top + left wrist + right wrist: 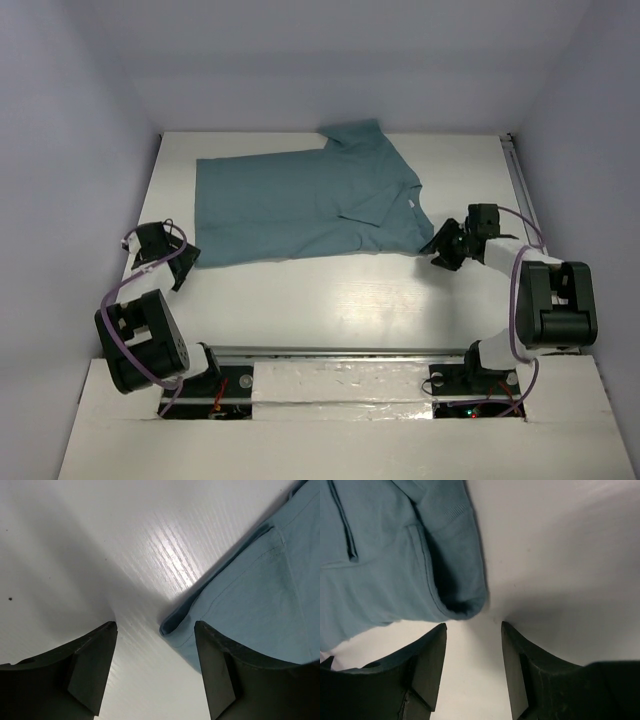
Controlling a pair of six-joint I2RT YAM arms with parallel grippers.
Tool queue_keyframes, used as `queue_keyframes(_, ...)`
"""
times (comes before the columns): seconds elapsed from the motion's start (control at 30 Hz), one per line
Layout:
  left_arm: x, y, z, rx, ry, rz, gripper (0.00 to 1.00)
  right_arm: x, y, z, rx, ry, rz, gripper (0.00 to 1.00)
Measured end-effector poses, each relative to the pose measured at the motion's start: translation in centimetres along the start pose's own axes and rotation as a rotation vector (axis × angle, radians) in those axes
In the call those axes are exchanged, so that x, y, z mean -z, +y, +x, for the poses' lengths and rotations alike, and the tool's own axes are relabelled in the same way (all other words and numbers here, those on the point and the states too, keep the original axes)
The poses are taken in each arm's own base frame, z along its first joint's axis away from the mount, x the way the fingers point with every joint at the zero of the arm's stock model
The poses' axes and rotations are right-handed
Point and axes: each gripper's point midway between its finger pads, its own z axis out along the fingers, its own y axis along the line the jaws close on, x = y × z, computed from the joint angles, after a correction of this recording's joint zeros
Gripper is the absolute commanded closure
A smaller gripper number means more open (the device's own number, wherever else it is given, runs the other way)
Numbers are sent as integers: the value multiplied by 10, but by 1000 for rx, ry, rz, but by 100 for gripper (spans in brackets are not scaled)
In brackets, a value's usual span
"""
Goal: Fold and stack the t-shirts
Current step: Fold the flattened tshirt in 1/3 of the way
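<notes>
The left gripper (155, 630) has its two dark fingers (95, 665) spread apart with nothing between them, poised at a rolled hem corner of the t-shirt (250, 595); the right gripper (474, 630) is likewise spread and empty, its tips just short of a doubled, shadowed corner beside a ribbed band. From above, the t-shirt lies across the far half of the white table (330, 300), one sleeve apparently folded over the body, so the fold looks part done. The step in hand is probably taking both near corners, which calls for each gripper to slide low under the thin, limp cloth and pinch every layer. The cloth is soft matte teal with stitched hems; the table is smooth, faintly ribbed and glossy
</notes>
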Motion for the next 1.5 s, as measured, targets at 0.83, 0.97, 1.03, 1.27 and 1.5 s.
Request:
queue_keyframes(0.83,-18,-26,-6,11,-37,84,55,-21,0,-34,-6,-83,15,82)
queue_keyframes(0.97,-18,-29,0,-7,-24,88,65,-21,-1,-33,-4,-80,17,82)
queue_keyframes(1.03,-18,-30,2,-15,-19,90,68,-21,0,-33,-4,-80,17,82)
queue_keyframes(1.27,-19,-28,5,-25,-18,85,83,-20,-1,-33,-4,-77,19,89)
queue_keyframes(1.5,-18,-26,10,-35,-6,68,100,-20,-2,-33,-6,-80,27,100)
